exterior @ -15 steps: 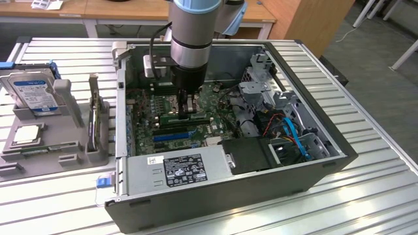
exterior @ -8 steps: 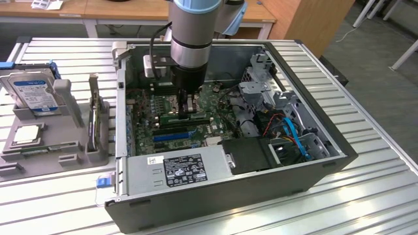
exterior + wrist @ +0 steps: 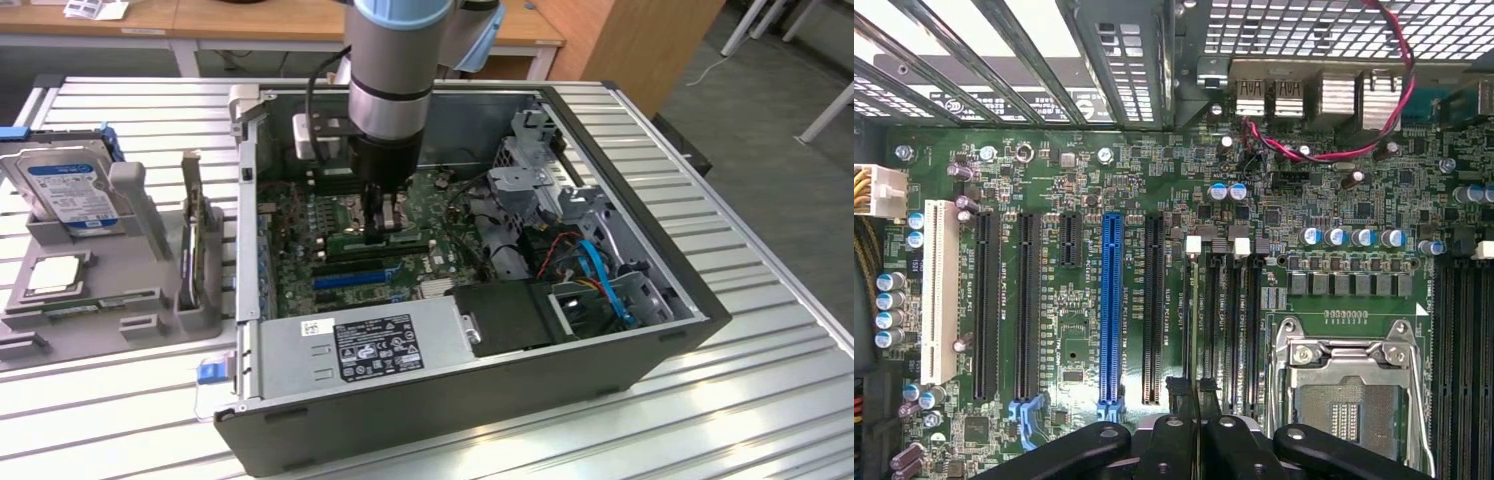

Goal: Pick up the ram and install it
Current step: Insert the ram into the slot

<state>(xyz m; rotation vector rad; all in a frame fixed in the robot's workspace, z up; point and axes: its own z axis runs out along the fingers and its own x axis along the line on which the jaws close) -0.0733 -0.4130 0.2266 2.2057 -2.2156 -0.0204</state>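
Observation:
My gripper [image 3: 390,228] reaches down into the open computer case [image 3: 467,430], low over the motherboard [image 3: 350,285]. Its dark fingers [image 3: 1176,392] stand close together, shut on the ram [image 3: 1192,310]. In the wrist view the ram shows edge-on as a thin dark strip running along a memory slot, between the white clips and the fingertips. In the exterior view the ram [image 3: 350,243] is a narrow green stick lying along the slots just under the fingers. I cannot tell whether it is fully seated.
The metal processor socket [image 3: 1349,390] lies beside the memory slots, with a blue expansion slot [image 3: 1111,300] on the other side. A power supply [image 3: 360,345] and blue cables [image 3: 607,285] fill the case's near side. A hard drive [image 3: 67,190] and processor chip [image 3: 54,272] rest on a grey fixture at the exterior view's left.

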